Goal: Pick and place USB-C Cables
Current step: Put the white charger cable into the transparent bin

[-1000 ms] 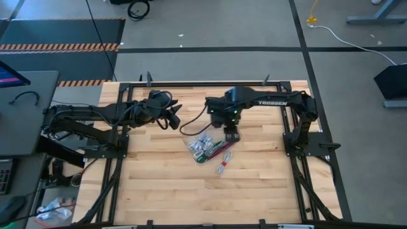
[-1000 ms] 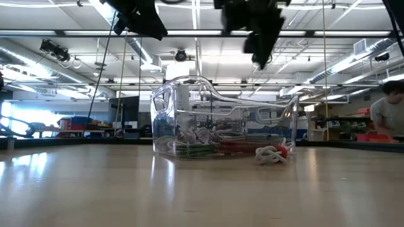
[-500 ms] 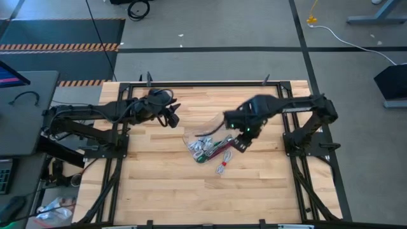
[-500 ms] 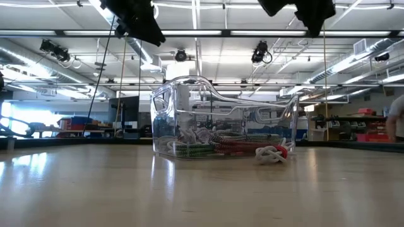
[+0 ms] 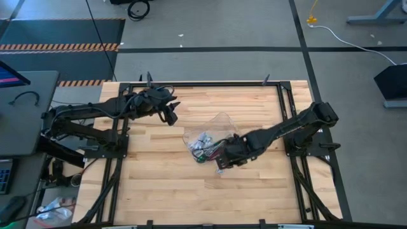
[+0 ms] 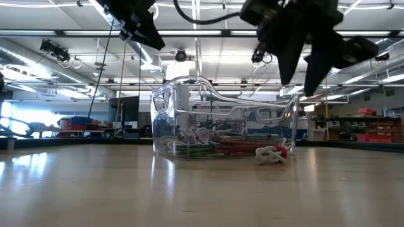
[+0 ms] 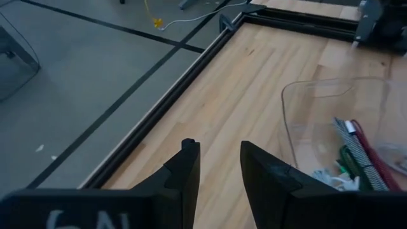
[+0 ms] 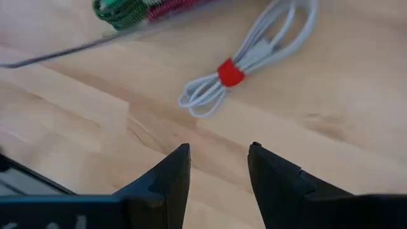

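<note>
Right gripper (image 8: 218, 166) has swung down from above the clear tray (image 5: 219, 122) to hover over the grey cable with red tie (image 8: 254, 57), lying loose on the table (image 5: 159, 184) beside the tray and probably the next pick. Fingers are parted and empty, touching nothing. Left gripper (image 7: 217, 166) waits near the far edge, part open, empty.

Right gripper (image 5: 224, 163) low, jaws parted; left gripper (image 5: 170, 119) raised.

Right tool (image 5: 224, 164) hung low over the grey cable with red tie (image 5: 222, 168) beside the clear tray (image 5: 219, 122); left tool (image 5: 172, 118) waited apart over the bench (image 5: 165, 184).
</note>
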